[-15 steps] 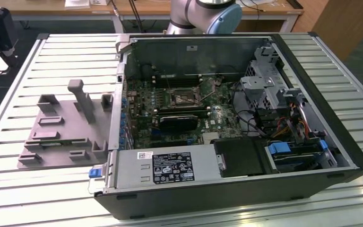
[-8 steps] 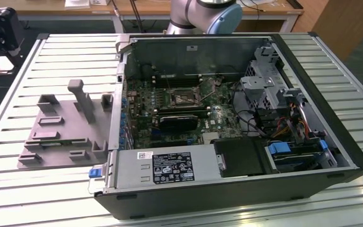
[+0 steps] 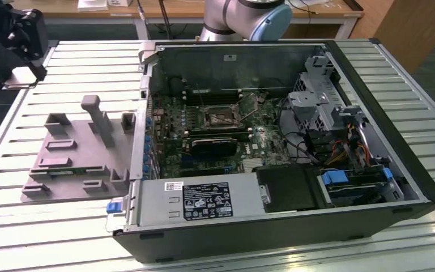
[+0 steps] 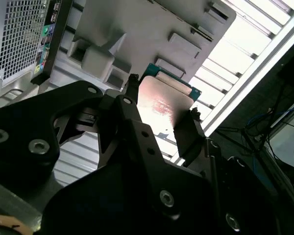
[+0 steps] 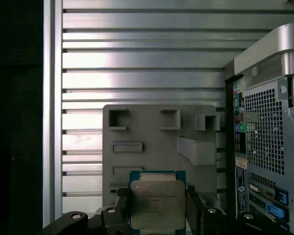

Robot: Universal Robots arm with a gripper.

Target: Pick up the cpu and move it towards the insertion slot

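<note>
The cpu [image 5: 157, 203] is a flat square chip with a silver top and a green rim. My gripper [image 5: 158, 209] is shut on it, with a black finger on each of two opposite edges. In the second wrist view the cpu [image 4: 164, 100] shows tilted between the fingers [image 4: 131, 95], with the gripper [image 4: 161, 111] above the grey fixture plate. The insertion slot [image 3: 219, 116] is a square socket with a silver frame on the motherboard inside the open computer case. In the exterior view the black gripper assembly [image 3: 22, 33] hangs at the far left, well away from the slot.
A grey fixture plate [image 3: 74, 153] with pockets and upright posts lies on the slatted table [image 3: 66, 68], on the exterior view's left of the case [image 3: 278, 226]. Inside the case are cables, drive bays and a power supply [image 3: 202, 199]. The case's rear panel [image 5: 264, 147] stands beside the plate.
</note>
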